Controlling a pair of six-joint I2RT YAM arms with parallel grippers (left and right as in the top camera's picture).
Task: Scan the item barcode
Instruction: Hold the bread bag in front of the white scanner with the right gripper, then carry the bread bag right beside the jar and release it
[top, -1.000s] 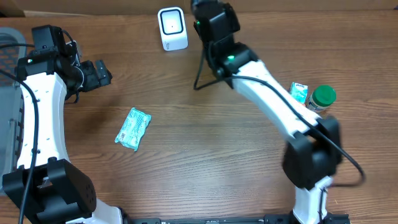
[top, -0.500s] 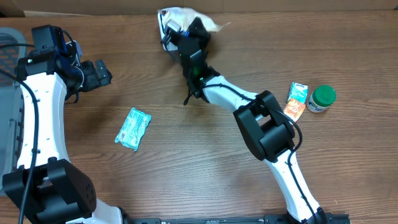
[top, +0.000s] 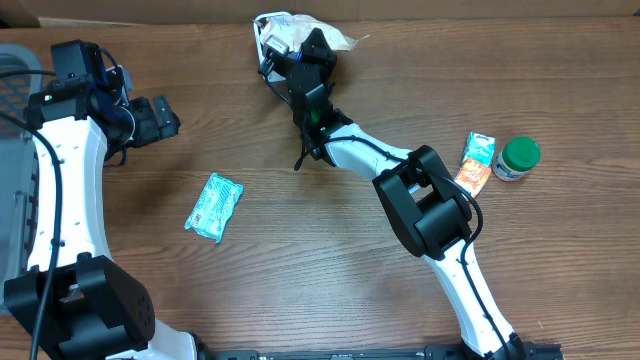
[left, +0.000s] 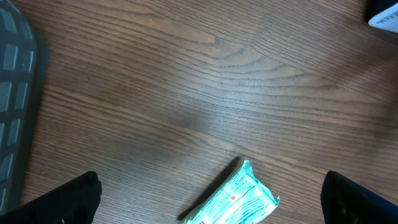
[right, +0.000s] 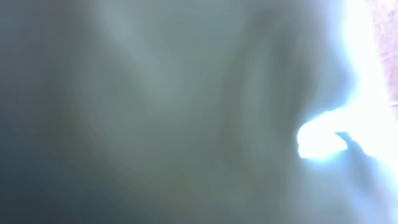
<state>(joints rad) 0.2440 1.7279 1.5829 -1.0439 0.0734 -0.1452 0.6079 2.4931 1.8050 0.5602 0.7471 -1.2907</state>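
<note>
Overhead: the scanner (top: 260, 56), bare a second ago, is now covered by a white packet (top: 290, 26) grasped in the right hand (top: 300, 52). The left hand (top: 165, 118) is unmoved and released.
Left wrist: a teal packet (left: 239, 200) lies on the desk (left: 186, 74).
Right wrist: only a pale blur.

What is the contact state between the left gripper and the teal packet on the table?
Apart. The overhead view shows bare wood between the left gripper and the teal packet; its jaws stand open.
</note>
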